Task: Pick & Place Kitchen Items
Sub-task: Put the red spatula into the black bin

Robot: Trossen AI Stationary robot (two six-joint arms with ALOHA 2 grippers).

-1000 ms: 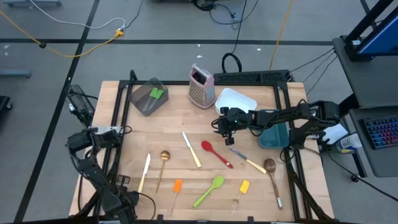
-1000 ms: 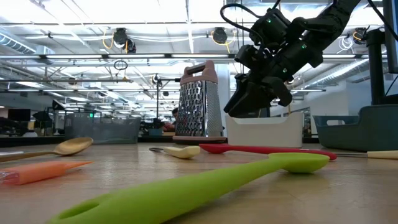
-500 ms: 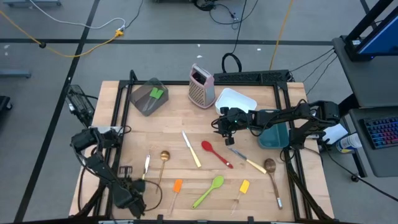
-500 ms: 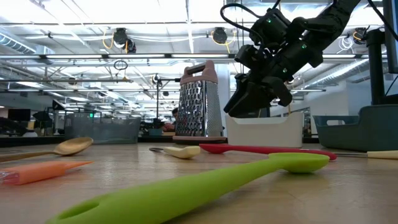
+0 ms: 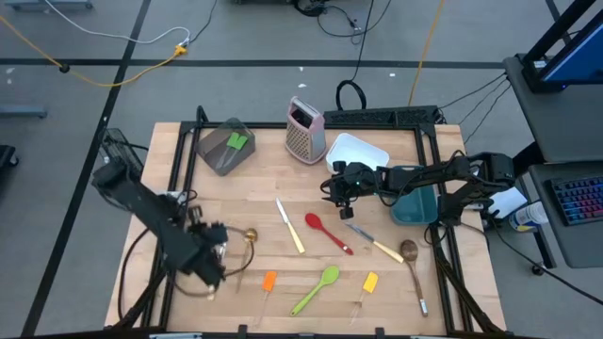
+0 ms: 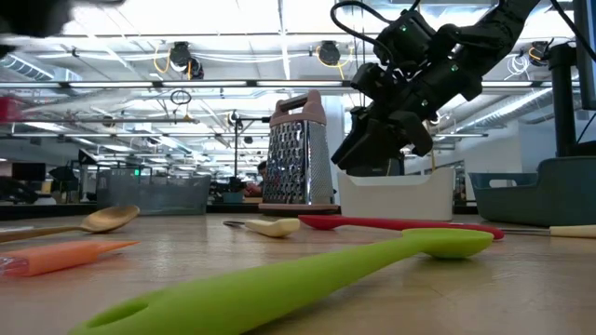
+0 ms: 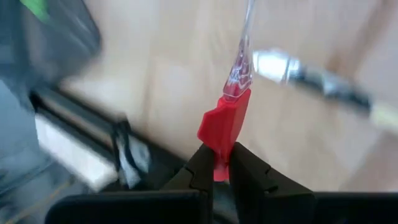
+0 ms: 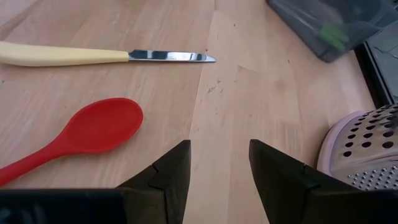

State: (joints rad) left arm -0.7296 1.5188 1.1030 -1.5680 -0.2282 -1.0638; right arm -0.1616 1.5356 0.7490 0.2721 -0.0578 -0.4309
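over the table's front-left, the left gripper (image 7: 219,163) is clenched on a red mini spatula (image 7: 224,127), holding it by the blade.
its clear handle points away above the wood; the right gripper (image 8: 214,165) hovers spread open near the red spoon (image 8: 87,134) and a cream-handled knife (image 8: 62,55).

Bare desk (image 5: 259,184) lies open between the grey container (image 5: 226,147) at the back left and the utensils nearer the front; the box grater (image 5: 305,130) and white container (image 5: 357,153) stand close together at the back, leaving only a narrow gap; the right gripper (image 5: 335,189) hangs over the middle with fingers (image 8: 168,171) apart, bare wood ahead of them, the red spoon (image 5: 327,233) and cream-handled knife (image 5: 290,226) just beside. The front strip is crowded with the green spoon (image 5: 317,288), orange spatula (image 5: 268,285), yellow spatula (image 5: 367,286) and wooden spoon (image 5: 413,264); the left gripper (image 5: 209,259), shut on a red spatula (image 7: 224,124), blocks the front left by the gold spoon (image 5: 248,245)
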